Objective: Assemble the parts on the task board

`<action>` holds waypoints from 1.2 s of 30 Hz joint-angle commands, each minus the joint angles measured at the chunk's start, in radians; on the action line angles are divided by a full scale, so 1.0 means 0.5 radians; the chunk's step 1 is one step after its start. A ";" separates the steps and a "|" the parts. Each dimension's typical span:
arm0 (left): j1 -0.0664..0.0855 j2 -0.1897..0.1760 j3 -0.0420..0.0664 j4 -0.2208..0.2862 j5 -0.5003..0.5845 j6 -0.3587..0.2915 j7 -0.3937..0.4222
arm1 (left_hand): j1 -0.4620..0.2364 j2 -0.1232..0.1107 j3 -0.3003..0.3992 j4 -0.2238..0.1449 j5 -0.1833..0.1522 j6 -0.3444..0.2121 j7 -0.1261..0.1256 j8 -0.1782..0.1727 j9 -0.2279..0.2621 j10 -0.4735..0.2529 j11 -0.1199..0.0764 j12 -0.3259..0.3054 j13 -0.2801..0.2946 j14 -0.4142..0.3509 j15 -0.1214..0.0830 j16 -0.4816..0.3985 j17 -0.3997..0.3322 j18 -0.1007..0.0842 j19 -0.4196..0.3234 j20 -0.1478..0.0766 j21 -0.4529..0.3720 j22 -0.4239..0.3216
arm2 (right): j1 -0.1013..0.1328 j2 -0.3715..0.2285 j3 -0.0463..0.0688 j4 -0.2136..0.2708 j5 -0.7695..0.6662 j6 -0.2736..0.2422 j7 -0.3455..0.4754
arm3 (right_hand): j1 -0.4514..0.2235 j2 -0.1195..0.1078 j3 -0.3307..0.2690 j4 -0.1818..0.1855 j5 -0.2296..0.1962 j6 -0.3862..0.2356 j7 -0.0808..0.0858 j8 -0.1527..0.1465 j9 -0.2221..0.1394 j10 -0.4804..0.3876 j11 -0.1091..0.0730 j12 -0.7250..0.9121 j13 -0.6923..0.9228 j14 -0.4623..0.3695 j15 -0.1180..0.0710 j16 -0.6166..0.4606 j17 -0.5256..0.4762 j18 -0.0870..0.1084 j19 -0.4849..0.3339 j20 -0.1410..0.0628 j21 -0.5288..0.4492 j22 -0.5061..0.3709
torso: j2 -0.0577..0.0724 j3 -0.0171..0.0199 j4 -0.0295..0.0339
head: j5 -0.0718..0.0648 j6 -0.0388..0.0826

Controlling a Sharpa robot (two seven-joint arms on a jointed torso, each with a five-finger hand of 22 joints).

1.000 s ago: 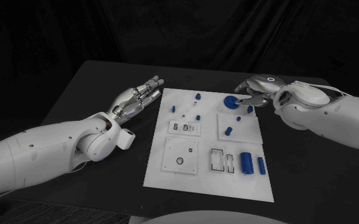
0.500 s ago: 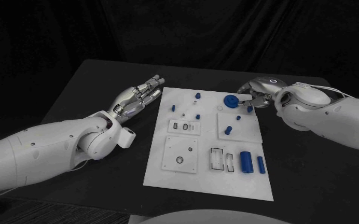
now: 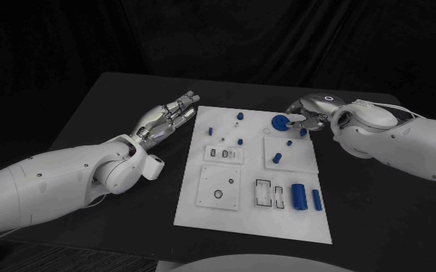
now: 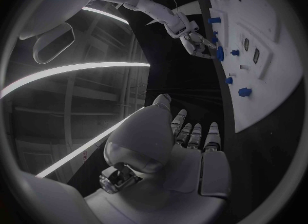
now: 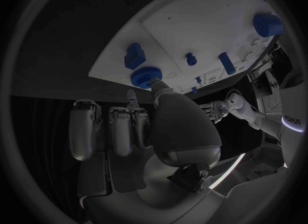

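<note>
The black bench point(image 3: 109, 102) carries the white task board point(image 3: 254, 221) at its middle, within reach of both arms. The left hand point(image 3: 166, 121) lies off the board's left edge, palm sideways, fingers apart and holding nothing, probably parked clear so the other arm can work. The right hand point(image 3: 307, 116) sits at the board's far right corner, fingers curled toward the round blue gear point(image 3: 281, 122) there; its fingertips point(image 5: 160, 87) touch the gear's rim, seemingly to seat or turn it, though whether they truly grip it I cannot tell. Two long blue blocks point(image 3: 299, 198) lie at the near right, and small blue pegs point(image 3: 240, 116) stand across the far half.
</note>
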State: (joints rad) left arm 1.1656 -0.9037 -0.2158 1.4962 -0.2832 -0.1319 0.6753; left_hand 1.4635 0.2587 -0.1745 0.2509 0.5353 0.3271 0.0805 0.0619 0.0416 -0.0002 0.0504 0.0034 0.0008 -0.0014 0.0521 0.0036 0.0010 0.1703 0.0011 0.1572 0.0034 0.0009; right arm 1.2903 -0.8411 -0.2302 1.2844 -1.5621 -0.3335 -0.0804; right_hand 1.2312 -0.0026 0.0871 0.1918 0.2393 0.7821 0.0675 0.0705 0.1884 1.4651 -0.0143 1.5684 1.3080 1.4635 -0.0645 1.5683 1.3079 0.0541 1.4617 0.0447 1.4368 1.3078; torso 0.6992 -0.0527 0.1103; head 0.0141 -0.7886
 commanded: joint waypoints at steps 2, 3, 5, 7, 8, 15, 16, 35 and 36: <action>0.003 0.008 0.001 0.000 -0.002 0.030 0.071 | 0.025 0.002 0.012 0.004 0.007 0.004 0.012 0.010 0.002 0.000 0.011 -0.007 -0.002 0.003 0.013 -0.007 -0.002 0.012 -0.002 0.018 -0.007 -0.002 | -0.006 0.014 0.001 -0.011 -0.001 -0.013 -0.012 | -0.014 0.000 0.004 0.005 0.010 0.029 0.000 0.011 0.006 0.211 -0.002 0.005 0.526 0.215 -0.008 0.005 0.526 -0.036 0.050 0.001 0.011 0.376 | 0.000 0.0007 -0.004 | -0.001 -0.011; 0.003 0.008 0.001 -0.001 -0.002 0.032 0.070 | 0.025 0.002 0.012 0.004 0.007 0.004 0.012 0.010 0.002 0.000 0.011 -0.007 -0.002 0.003 0.013 -0.007 -0.002 0.012 -0.002 0.018 -0.007 -0.002 | -0.007 0.018 0.001 -0.014 -0.001 -0.013 -0.011 | -0.014 0.000 0.004 0.005 0.010 0.029 0.000 0.011 0.006 0.211 -0.002 0.005 0.526 0.215 -0.008 0.005 0.526 -0.036 0.050 0.001 0.011 0.376 | 0.000 0.0007 -0.004 | -0.001 -0.011; 0.003 0.010 0.001 -0.002 -0.002 0.034 0.068 | 0.025 0.002 0.012 0.004 0.007 0.004 0.012 0.010 0.002 0.000 0.011 -0.007 -0.002 0.003 0.013 -0.007 -0.002 0.012 -0.002 0.018 -0.007 -0.002 | -0.007 0.027 0.001 -0.018 -0.001 -0.011 -0.011 | -0.008 -0.006 0.006 -0.002 0.003 0.044 -0.002 0.015 0.012 0.211 -0.004 0.005 0.526 0.215 -0.010 0.005 0.526 -0.038 0.054 -0.001 0.018 0.381 | 0.001 0.0017 -0.002 | 0.000 -0.013; 0.003 0.013 0.001 -0.004 -0.002 0.037 0.065 | 0.026 0.002 0.016 0.002 0.007 0.003 0.014 0.011 0.002 0.000 0.013 -0.007 -0.002 0.003 0.015 -0.007 -0.002 0.013 -0.002 0.021 -0.007 -0.002 | -0.009 0.038 0.001 -0.023 -0.001 -0.006 -0.012 | -0.004 -0.008 0.007 -0.006 -0.004 0.051 -0.003 0.017 0.015 0.211 -0.005 0.005 0.526 0.215 -0.011 0.005 0.526 -0.039 0.056 -0.002 0.020 0.383 | 0.001 0.0017 -0.002 | 0.000 -0.013; 0.003 0.014 0.001 -0.005 -0.002 0.039 0.064 | 0.026 0.002 0.016 0.002 0.007 0.003 0.014 0.011 0.002 0.000 0.013 -0.007 -0.002 0.003 0.015 -0.007 -0.002 0.013 -0.002 0.021 -0.007 -0.002 | -0.011 0.044 0.001 -0.027 -0.001 -0.001 -0.012 | 0.004 -0.015 0.008 -0.014 -0.020 0.055 -0.003 0.015 0.018 0.211 -0.006 0.005 0.526 0.215 -0.012 0.005 0.526 -0.040 0.059 -0.003 0.024 0.386 | 0.001 0.0017 -0.002 | 0.000 -0.013; 0.003 0.018 0.001 -0.008 -0.002 0.046 0.058 | 0.026 0.002 0.016 0.002 0.007 0.003 0.014 0.011 0.002 0.000 0.013 -0.007 -0.002 0.003 0.015 -0.007 -0.002 0.013 -0.002 0.021 -0.007 -0.002 | -0.020 0.076 0.001 -0.056 -0.001 0.021 -0.014 | 0.036 -0.018 0.022 -0.043 -0.034 0.084 -0.002 0.021 0.031 0.211 -0.006 0.005 0.526 0.215 -0.013 0.005 0.526 -0.041 0.062 -0.005 0.029 0.392 | 0.001 0.0010 -0.001 | 0.003 -0.014; 0.003 0.018 0.001 -0.008 -0.002 0.047 0.057 | 0.026 0.002 0.016 0.002 0.007 0.003 0.014 0.011 0.002 0.000 0.013 -0.007 -0.002 0.003 0.015 -0.007 -0.002 0.013 -0.002 0.021 -0.007 -0.002 | -0.022 0.080 0.001 -0.061 -0.001 0.024 -0.013 | 0.043 -0.017 0.026 -0.049 -0.025 0.098 -0.001 0.025 0.036 0.211 -0.006 0.005 0.526 0.215 -0.013 0.005 0.526 -0.041 0.061 -0.005 0.028 0.392 | 0.001 0.0010 0.000 | 0.003 -0.014; 0.002 0.024 0.001 -0.013 -0.002 0.062 0.039 | 0.026 0.002 0.021 -0.001 0.007 0.001 0.018 0.011 0.002 0.000 0.018 -0.007 -0.002 0.003 0.020 -0.007 -0.002 0.013 -0.002 0.026 -0.007 -0.002 | -0.045 0.128 0.001 -0.109 -0.001 0.043 0.005 | 0.153 -0.031 0.090 -0.152 0.060 0.264 -0.011 0.073 0.122 0.211 -0.014 0.005 0.526 0.215 -0.018 0.005 0.526 -0.038 0.055 -0.010 0.016 0.397 | 0.000 0.0003 -0.002 | 0.005 -0.015; 0.002 0.024 0.001 -0.013 -0.002 0.062 0.038 | 0.026 0.002 0.021 -0.001 0.007 0.001 0.018 0.011 0.002 0.000 0.018 -0.007 -0.002 0.003 0.020 -0.007 -0.002 0.013 -0.002 0.026 -0.007 -0.002 | -0.047 0.130 0.001 -0.111 -0.001 0.044 0.005 | 0.156 -0.032 0.092 -0.155 0.064 0.275 -0.013 0.077 0.128 0.211 -0.014 0.005 0.526 0.215 -0.020 0.005 0.526 -0.038 0.055 -0.010 0.015 0.397 | 0.000 0.0007 -0.003 | 0.007 -0.016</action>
State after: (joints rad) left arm 1.1656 -0.8939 -0.2159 1.4882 -0.2832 -0.1139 0.6752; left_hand 1.4671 0.2623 -0.1690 0.2510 0.5353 0.3270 0.0805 0.0619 0.0414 -0.0002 0.0503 0.0034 0.0015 0.0023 0.0557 0.0036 0.0009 0.1703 0.0010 0.1644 0.0034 0.0012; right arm 1.2765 -0.7773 -0.2250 1.2311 -1.5587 -0.3300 -0.0758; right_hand 1.2982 -0.0211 0.1340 0.1195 0.2674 0.9152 0.0645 0.1038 0.2416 1.4650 -0.0142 1.5683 1.3077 1.4670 -0.0680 1.5682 1.3076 0.0543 1.4616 0.0447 1.4473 1.3074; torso 0.6997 -0.0520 0.1097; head 0.0164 -0.7965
